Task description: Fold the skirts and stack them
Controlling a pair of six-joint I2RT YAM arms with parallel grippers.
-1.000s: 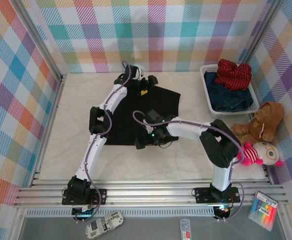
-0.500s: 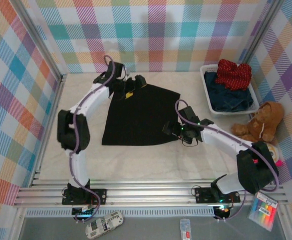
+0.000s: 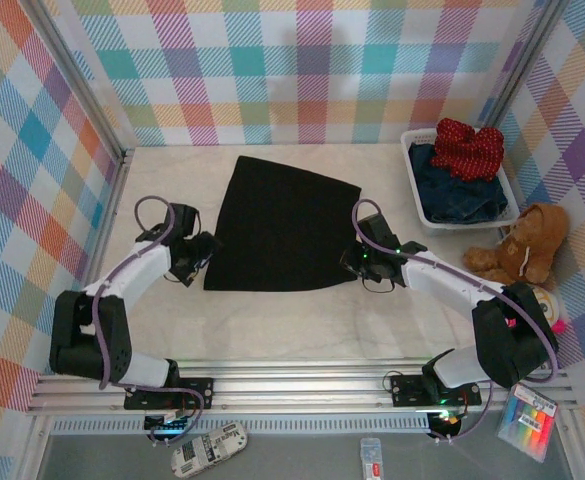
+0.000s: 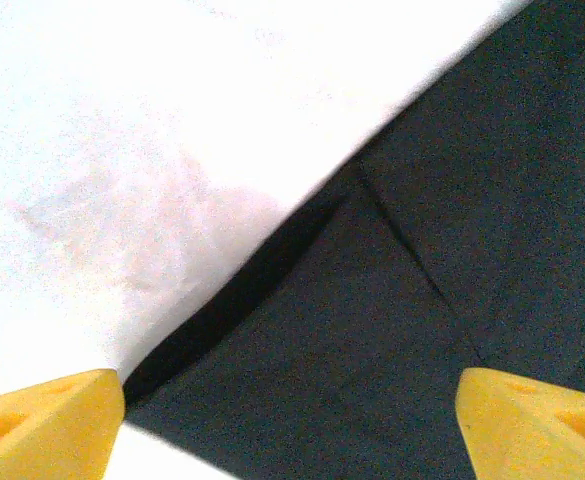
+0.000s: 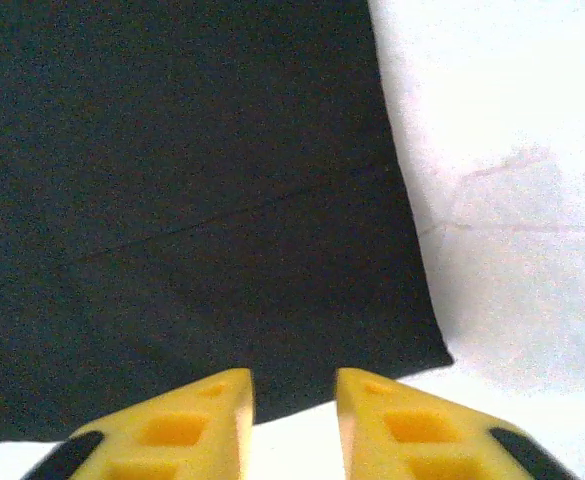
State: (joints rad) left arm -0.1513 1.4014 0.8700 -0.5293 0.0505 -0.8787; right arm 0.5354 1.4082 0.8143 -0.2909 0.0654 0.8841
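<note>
The left gripper (image 4: 290, 392) is holding its jaws wide apart with nothing between them, and just ahead of the tips a corner of the black skirt (image 4: 372, 340) is lying flat on the pale table (image 4: 122, 150). The right gripper (image 5: 294, 385) is showing only a narrow slit between its jaws. The skirt's hem is lying right at that slit, its corner a little off to one side, and it cannot be told whether any cloth is pinched. Farther out, the skirt is lying spread between the two grippers. Well beyond the right one, a basket (image 3: 409, 165) is holding a red skirt (image 3: 469, 147) over a denim skirt (image 3: 457, 198). If one side grips before the other, or catches only the top layer, the hem is likely to slip and the fold to skew.
</note>
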